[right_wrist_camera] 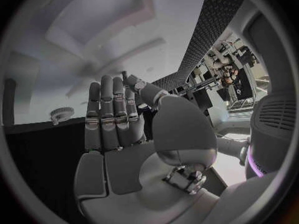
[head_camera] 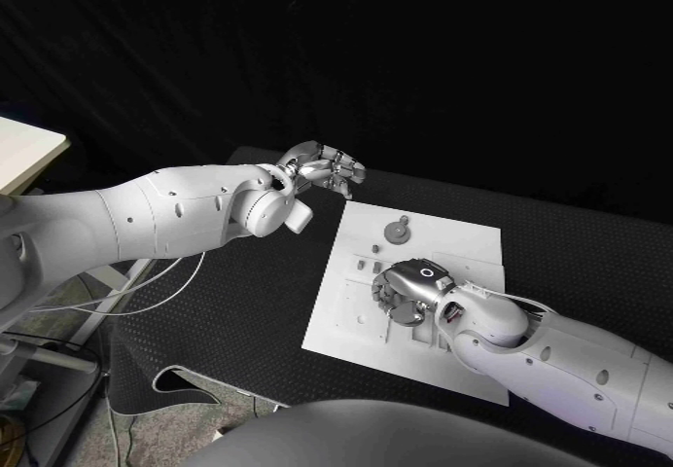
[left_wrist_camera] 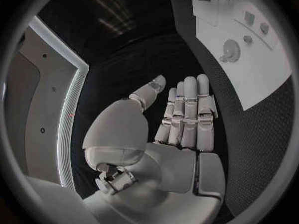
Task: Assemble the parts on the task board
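The white task board (head_camera: 442, 238) lies on the black table. A round grey gear part (head_camera: 399, 232) with a knob stands near the board's far edge. My right hand (head_camera: 406, 294) hovers low over the board's middle, hiding what is beneath it. In the right wrist view this hand (right_wrist_camera: 115, 129) has straight fingers and a bare palm, with the gear part (right_wrist_camera: 61, 114) off beside the fingers. My left hand (head_camera: 321, 167) is raised off the board's far left corner. Its palm (left_wrist_camera: 181, 134) is bare and its fingers straight, with the board (left_wrist_camera: 261, 69), gear part (left_wrist_camera: 230, 50) and small pieces (left_wrist_camera: 249, 19) off to one side.
The black mat (head_camera: 575, 243) reaches past the board on all sides. A pale tabletop (head_camera: 21, 146) stands at the far left. White cables (head_camera: 133, 284) hang off the table's left edge under my left arm.
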You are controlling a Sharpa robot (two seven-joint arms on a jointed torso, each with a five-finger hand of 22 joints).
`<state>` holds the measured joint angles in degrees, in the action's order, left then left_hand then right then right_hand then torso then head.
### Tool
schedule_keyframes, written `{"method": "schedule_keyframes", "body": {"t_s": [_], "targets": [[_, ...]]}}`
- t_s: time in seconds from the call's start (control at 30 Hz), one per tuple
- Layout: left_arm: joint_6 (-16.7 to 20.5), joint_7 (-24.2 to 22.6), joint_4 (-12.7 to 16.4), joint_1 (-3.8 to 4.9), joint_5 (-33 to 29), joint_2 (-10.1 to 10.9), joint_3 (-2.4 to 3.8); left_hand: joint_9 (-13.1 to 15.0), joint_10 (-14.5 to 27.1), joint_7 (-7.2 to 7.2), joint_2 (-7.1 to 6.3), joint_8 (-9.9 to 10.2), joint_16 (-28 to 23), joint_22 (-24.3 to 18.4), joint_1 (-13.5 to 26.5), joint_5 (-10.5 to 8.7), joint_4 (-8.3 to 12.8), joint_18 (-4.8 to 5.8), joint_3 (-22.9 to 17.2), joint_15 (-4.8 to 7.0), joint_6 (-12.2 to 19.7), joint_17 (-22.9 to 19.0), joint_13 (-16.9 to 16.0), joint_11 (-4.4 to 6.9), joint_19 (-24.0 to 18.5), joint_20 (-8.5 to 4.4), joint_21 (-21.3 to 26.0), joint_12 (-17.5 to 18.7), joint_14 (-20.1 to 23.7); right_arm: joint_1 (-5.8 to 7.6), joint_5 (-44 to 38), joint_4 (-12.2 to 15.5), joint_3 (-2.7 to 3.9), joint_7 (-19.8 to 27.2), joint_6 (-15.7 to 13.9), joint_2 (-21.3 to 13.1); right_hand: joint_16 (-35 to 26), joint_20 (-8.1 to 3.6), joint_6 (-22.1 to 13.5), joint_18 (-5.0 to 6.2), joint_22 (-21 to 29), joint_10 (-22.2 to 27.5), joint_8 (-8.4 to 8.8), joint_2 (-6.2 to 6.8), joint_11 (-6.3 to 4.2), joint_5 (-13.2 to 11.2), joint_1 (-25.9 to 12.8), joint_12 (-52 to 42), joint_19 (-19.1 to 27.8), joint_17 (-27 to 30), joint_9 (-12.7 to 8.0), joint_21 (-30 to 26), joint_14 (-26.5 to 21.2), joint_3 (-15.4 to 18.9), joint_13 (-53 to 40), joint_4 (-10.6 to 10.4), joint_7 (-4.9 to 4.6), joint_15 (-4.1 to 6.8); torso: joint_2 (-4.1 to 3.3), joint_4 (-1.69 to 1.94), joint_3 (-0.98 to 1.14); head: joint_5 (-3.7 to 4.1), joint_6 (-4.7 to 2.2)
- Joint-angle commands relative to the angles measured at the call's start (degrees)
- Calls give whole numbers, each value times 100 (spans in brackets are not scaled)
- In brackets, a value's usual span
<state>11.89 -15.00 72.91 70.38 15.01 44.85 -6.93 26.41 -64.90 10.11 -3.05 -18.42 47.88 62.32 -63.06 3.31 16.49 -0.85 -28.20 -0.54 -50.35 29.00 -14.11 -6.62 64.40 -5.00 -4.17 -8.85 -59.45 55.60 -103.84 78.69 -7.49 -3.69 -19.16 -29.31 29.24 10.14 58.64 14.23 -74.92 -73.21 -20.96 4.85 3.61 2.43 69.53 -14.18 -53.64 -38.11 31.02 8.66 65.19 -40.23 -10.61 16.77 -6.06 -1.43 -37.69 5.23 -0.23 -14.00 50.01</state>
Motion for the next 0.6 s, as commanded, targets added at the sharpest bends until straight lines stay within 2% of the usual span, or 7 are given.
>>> {"method": "schedule_keyframes", "body": {"t_s": [0.03,0.2,0.6], "targets": [[-76,-39,8,5,-35,-14,4,-9,39,-15,37,24,-38,-8,-28,-18,4,-68,37,-14,41,9,8,-10,26,6,31,17,-37,-4,-30,-43,-3,3,140,11,-33,-6,5,77,-70,-16,-17,-12,-8,39,-57,40,-27,-6,2,-32,36,-37,-8,1,-12,-2,-1,-2,4,-2,-1],[-90,-29,5,5,-35,-17,4,-10,39,-15,40,24,-40,-11,-24,-18,2,-67,39,-14,41,11,8,-10,26,7,31,17,-37,-4,-36,-97,-4,0,192,41,-36,-5,3,77,-71,-14,-15,-11,-7,39,-59,42,-26,-8,5,-35,35,-36,-11,2,-13,-3,0,-2,-3,9,-1],[-97,-19,17,5,-35,-17,4,-10,41,-14,46,24,-46,-15,-17,-18,0,-67,42,-16,42,15,10,-12,25,8,31,18,-36,-4,29,-56,-13,49,380,69,-46,-3,-5,76,-73,-7,-10,-18,-4,39,-68,52,-21,-13,14,-46,29,-36,-19,1,-16,-6,-4,4,0,10,-1]]}}
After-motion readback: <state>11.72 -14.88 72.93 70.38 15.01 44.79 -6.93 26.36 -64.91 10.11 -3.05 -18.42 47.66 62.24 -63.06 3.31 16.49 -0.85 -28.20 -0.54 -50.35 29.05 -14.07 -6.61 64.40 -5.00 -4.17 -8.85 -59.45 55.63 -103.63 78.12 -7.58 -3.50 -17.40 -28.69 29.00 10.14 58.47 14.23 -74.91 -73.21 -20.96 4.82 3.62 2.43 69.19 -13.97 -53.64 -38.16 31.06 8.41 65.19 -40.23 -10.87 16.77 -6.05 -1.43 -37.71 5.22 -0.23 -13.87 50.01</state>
